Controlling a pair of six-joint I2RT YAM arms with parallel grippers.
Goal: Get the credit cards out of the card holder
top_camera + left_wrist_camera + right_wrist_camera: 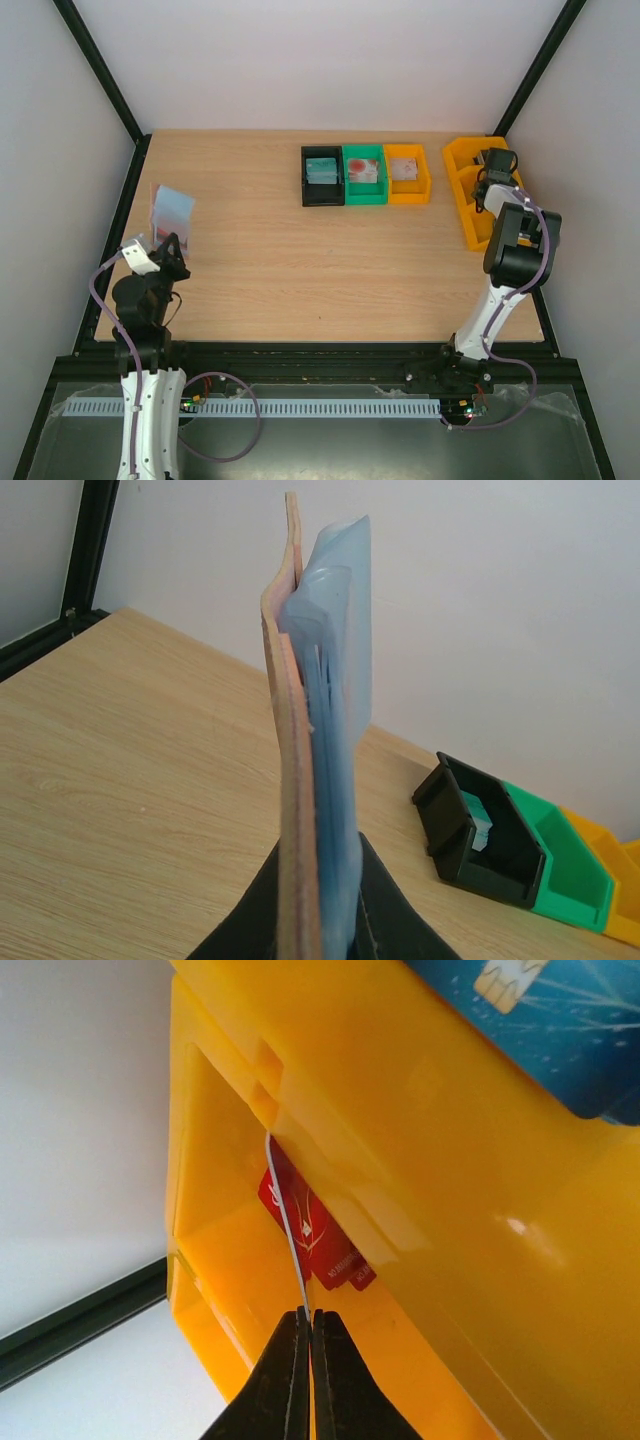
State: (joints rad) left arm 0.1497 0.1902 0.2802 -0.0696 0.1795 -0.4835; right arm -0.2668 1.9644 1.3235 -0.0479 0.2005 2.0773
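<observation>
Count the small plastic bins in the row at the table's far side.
3: black bin left, green bin middle, orange bin right, side by side. None seems hidden.

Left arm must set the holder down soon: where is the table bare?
The wood is bare between the left gripper and right arm, nearer than the row of small bins. Crowded: that row at the far edge, the yellow tray far right.

Card holder (172, 208) is up over the table's left edge. Three bins (364, 175) in a row at mid far edge. Divided tray (470, 228) in far right corner, credit card (322, 1242) inside.
</observation>
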